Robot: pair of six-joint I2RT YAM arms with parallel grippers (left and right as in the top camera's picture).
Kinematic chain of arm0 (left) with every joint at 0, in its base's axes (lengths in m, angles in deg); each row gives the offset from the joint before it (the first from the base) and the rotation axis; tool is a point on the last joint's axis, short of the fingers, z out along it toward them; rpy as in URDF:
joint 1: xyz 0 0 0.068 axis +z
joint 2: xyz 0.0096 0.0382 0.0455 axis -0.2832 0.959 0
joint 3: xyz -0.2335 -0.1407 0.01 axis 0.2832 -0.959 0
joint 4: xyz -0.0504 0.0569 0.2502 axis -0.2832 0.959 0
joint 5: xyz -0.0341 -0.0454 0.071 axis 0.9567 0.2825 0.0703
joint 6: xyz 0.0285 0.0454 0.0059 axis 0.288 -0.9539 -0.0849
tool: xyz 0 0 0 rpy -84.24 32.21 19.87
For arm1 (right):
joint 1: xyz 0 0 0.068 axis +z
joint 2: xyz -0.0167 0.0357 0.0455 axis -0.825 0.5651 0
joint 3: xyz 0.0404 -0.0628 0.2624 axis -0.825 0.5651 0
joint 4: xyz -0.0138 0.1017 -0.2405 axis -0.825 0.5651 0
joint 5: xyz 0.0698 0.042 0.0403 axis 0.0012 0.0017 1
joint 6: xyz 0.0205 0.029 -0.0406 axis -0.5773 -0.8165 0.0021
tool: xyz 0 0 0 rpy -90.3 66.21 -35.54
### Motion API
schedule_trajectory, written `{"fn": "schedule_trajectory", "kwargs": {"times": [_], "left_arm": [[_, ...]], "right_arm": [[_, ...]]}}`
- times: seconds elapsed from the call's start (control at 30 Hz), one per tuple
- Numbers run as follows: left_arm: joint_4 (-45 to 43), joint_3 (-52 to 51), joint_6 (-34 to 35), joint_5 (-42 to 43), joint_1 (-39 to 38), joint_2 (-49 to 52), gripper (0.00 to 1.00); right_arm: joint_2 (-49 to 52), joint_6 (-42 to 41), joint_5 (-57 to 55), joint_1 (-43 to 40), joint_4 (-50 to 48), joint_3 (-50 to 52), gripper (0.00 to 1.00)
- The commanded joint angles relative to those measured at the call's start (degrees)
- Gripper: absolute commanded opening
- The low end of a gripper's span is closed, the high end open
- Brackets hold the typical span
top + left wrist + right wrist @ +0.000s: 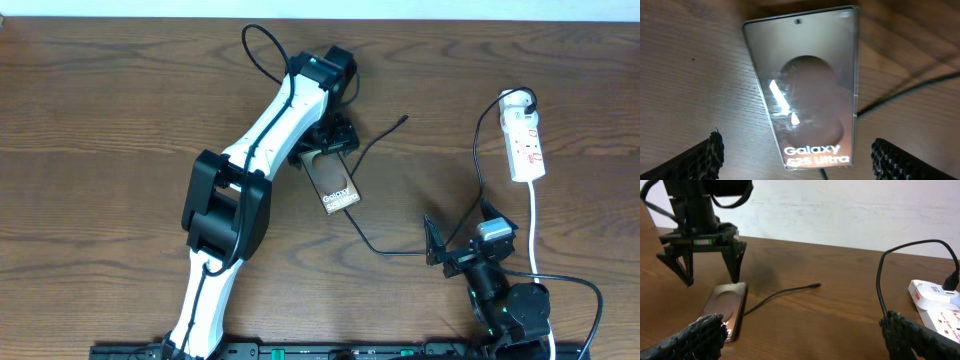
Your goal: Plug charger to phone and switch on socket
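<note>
Grey phone under spread left hand; charger unplugged

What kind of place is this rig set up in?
Probably an indoor lab or office test bench: a wood table against a plain white wall, robot arms based at one edge, and a phone, charger and socket laid out as test props.

Brown wood-grain table ran edge to edge; pale wall stood behind it, prob. painted, w/ faint smudges.
</note>
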Motion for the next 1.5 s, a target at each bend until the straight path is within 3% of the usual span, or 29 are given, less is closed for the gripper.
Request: {"fn": "schedule_trajectory", "kwargs": {"times": [0.0,0.3,1.47], "left_arm": [[-0.72,-2.6,1.86,-1.68,0.37,-1.84,0.92],[-7.08,-7.72,-1.99,1.7,-0.33,-1.84,0.92],[-14.16,-13.35,1.31,4.61,-0.48,-1.16,0.92]], "right_arm": [[-0.31,0.28,-0.42,0.44,0.24,0.09,0.99],[-0.31,0.28,-0.42,0.44,0.24,0.09,0.99],[-0.31,0.26,-0.42,0.44,0.24,0.09,0.99]]}}
